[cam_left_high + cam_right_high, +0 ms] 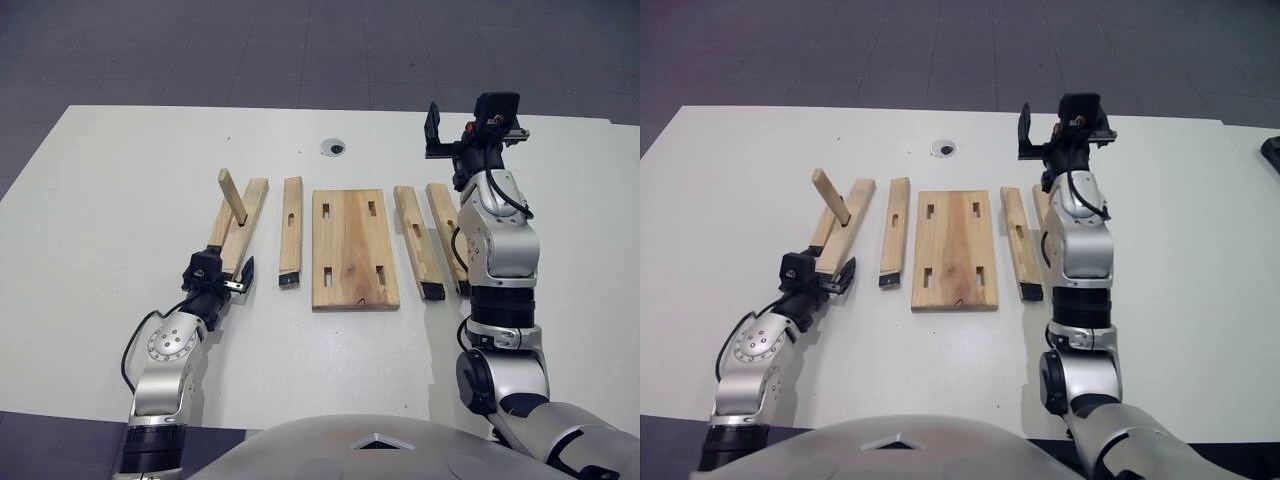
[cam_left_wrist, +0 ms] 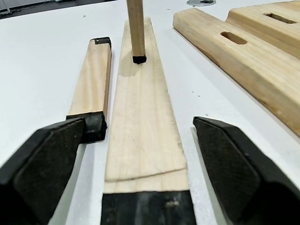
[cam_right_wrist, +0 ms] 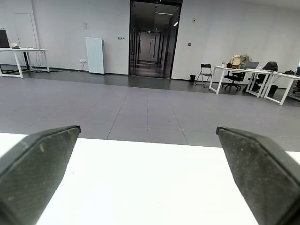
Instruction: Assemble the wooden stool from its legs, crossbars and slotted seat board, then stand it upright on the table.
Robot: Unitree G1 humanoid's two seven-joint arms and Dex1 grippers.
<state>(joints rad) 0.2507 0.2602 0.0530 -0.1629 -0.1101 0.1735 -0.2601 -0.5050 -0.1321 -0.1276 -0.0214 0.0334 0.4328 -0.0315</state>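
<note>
— Jaws first, L side?
— On the left gripper [image 2: 139,125] they're wide open, nothing held. It sits low over the table [image 1: 100,200], and the near black-tipped end of the wide leg [image 1: 245,222] lies between the fingers [image 2: 229,173] w/ a gap on each side.
— Anything next to it?
— A narrower piece [image 2: 93,79] lies just beside the wide leg on the outer side. Its black tip is right at one finger, prob. touching, can't be sure. Farther along, the crossbar [image 1: 233,197] stands tilted in the wide leg's slot.
— R side?
— The right gripper [image 3: 147,133] is raised above the table's far right, jaws spread wide w/ nothing between, facing out to the room.
— Other parts?
— The seat board [image 1: 352,250] lies flat mid-table, four slots. A slotted leg [image 1: 291,228] lies between it and the wide leg. Two more legs [image 1: 415,240] lie on the board's right, partly behind the R arm. All are separate.
</note>
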